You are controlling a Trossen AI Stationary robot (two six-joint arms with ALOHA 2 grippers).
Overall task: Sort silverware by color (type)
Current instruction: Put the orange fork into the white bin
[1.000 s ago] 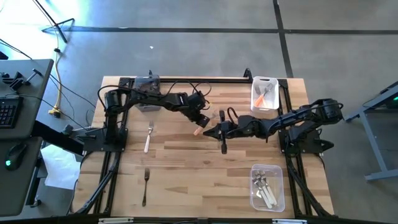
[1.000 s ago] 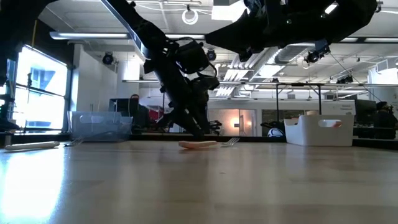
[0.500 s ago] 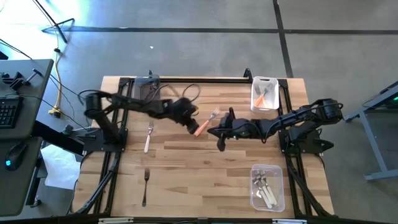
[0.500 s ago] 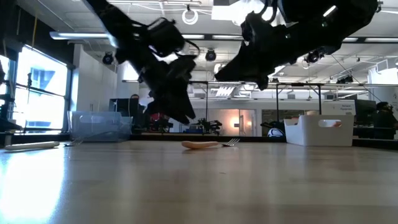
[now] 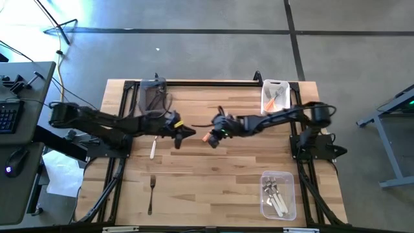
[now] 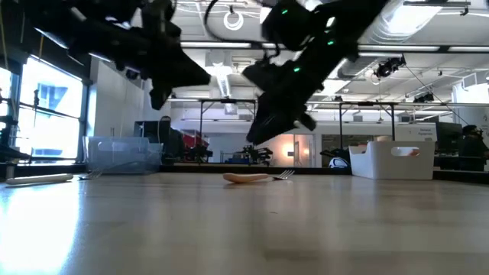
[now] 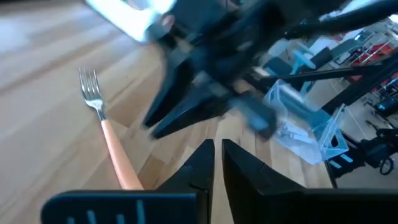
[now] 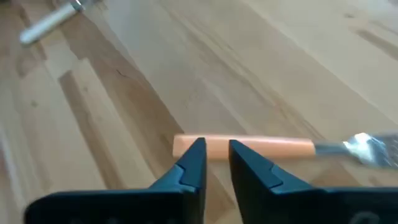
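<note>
left arm withdrew | right gripper [image 8: 215, 163] over orange fork [image 8: 249, 147] | jaws slightly parted, both empty

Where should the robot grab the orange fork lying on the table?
Grab the orange fork on its thick handle, coming down from above. It lies flat, so the fingers should straddle the handle crosswise. The right gripper already hovers over the handle's end, away from the thin metal tines.

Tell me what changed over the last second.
The left gripper let go of the orange fork, left it on the table and drew back to its side. The right gripper came over the handle. The other forks and bins kept their places.
</note>
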